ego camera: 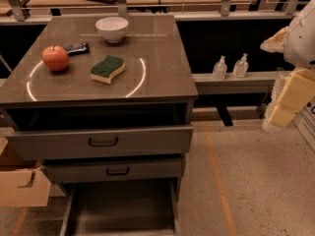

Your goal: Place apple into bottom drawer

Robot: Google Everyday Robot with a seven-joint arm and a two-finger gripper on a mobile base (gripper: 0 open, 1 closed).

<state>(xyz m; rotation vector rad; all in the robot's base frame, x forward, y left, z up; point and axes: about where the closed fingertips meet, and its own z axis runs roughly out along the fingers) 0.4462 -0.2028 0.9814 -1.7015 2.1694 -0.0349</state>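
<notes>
The red-orange apple (55, 58) sits on the left side of the grey cabinet top (162, 77). The bottom drawer (120, 205) is pulled out at the foot of the cabinet, its dark inside showing and nothing visible in it. My gripper (284, 106) hangs at the right edge of the camera view, well to the right of the cabinet and above the level of its top, far from the apple and holding nothing that I can see.
On the cabinet top are a white bowl (111, 28), a green and yellow sponge (108, 69) and a small dark packet (76, 47). The top drawer (101, 141) and the middle drawer (115, 170) stick out slightly. A cardboard box (19, 183) stands at the lower left. Two small bottles (230, 67) stand on a low shelf.
</notes>
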